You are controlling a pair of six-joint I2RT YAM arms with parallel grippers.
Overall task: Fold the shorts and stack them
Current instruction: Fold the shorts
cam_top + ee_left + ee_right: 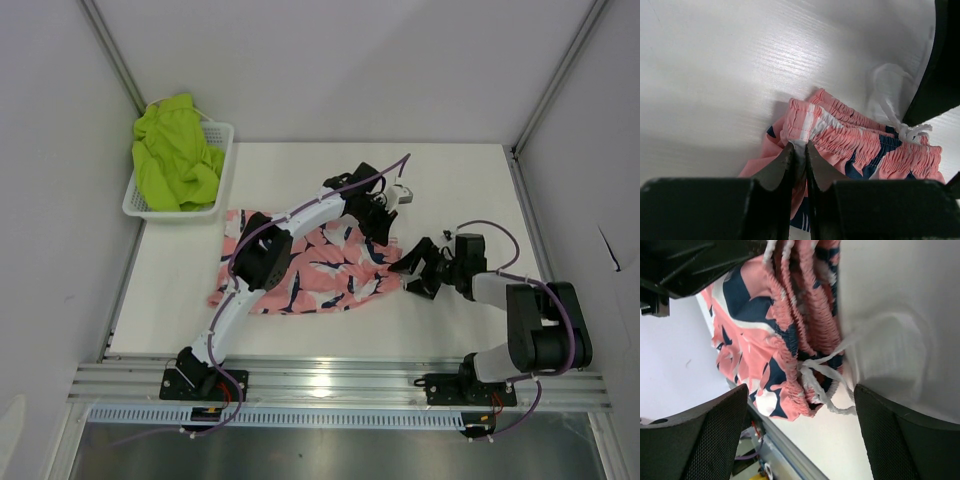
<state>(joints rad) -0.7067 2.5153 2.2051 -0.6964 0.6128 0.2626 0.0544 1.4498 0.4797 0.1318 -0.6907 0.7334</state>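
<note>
Pinching the elastic waistband of the pink shorts, the left tool is closed on the fabric. The right tool is spread wide, empty, beside the drawstring. These shorts lie on the white surface; the green shorts are heaped in the basket. For a clean fold, edges should be matched and the waistband kept taut. Much fabric is hidden under the left arm.

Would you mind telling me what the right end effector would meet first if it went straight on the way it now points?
Most likely the pink shorts: the open right end effector faces their gathered waistband, with the white drawstring nearest, though depth is unclear.
</note>
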